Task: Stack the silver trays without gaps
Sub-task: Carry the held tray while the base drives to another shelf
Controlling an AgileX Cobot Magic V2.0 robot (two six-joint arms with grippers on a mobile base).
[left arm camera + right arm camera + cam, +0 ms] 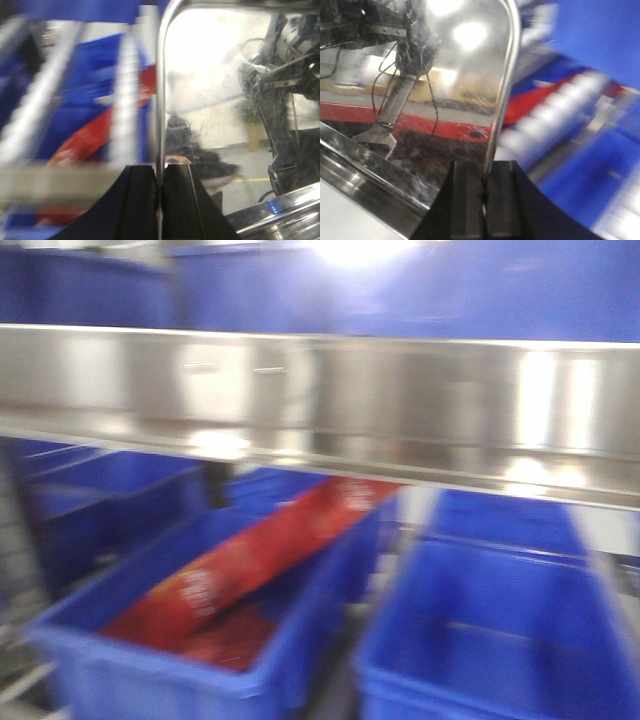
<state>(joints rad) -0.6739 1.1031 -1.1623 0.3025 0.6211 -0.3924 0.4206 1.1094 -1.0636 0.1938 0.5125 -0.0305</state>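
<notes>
In the left wrist view a silver tray (pixel 220 90) fills the right half, and its shiny bottom mirrors the room and an arm. My left gripper (pixel 159 175) is shut on the tray's left rim, one finger on each side. In the right wrist view a silver tray (pixel 450 75) fills the left half, with its right rim running up from the jaws. My right gripper (pixel 484 182) is shut on that rim. A second steel edge (pixel 365 160) lies low at the left. Neither gripper shows in the front view. All views are motion-blurred.
A long flat steel band (pixel 320 400) spans the front view. Below it stand blue plastic bins (pixel 490 640); the left bin (pixel 90 660) holds a red packet (pixel 250 560). More blue bins (pixel 450 285) stand above. Blue bins and the red packet show blurred in both wrist views.
</notes>
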